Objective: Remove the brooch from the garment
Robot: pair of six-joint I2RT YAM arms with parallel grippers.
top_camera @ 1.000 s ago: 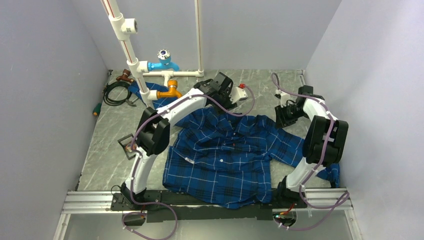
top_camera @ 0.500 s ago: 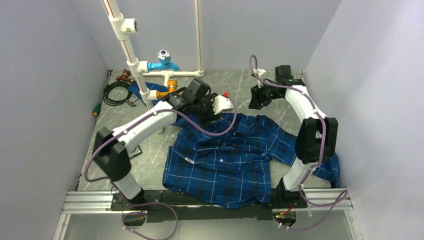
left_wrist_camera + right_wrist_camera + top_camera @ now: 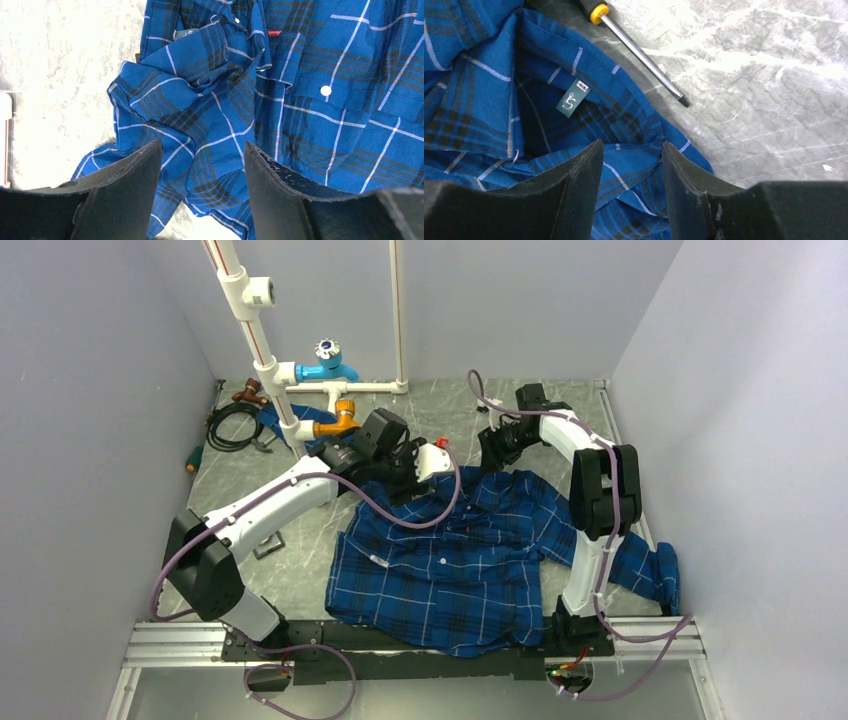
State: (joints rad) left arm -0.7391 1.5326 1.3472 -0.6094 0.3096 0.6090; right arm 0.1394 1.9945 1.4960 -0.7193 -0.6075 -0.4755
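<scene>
Occlusions and cut-offs
Brooch couldn't be made out in any view. Left arm (image 3: 290, 490) covered the garment (image 3: 450, 560) collar area from the top camera; right arm (image 3: 595, 490) crossed its sleeve. Screwdriver (image 3: 644, 60) handle ran off the right wrist frame's top edge. Surface (image 3: 60, 75) was blown out white in the left wrist view.

Left arm (image 3: 285, 492): elbow, raised close above its base a second ago, has dropped low and swung out to the left; the arm now reaches long and flat toward the garment (image 3: 450, 560)
Left gripper (image 3: 405, 478): drawn back from the bare table beyond the collar; now over the garment's far left part, fingers apart above crumpled plaid
Right arm (image 3: 598, 485): elbow has come in from the right wall and stands more upright
Right gripper (image 3: 493, 448): gone from right of the garment to its far edge by the collar, fingers apart
</scene>
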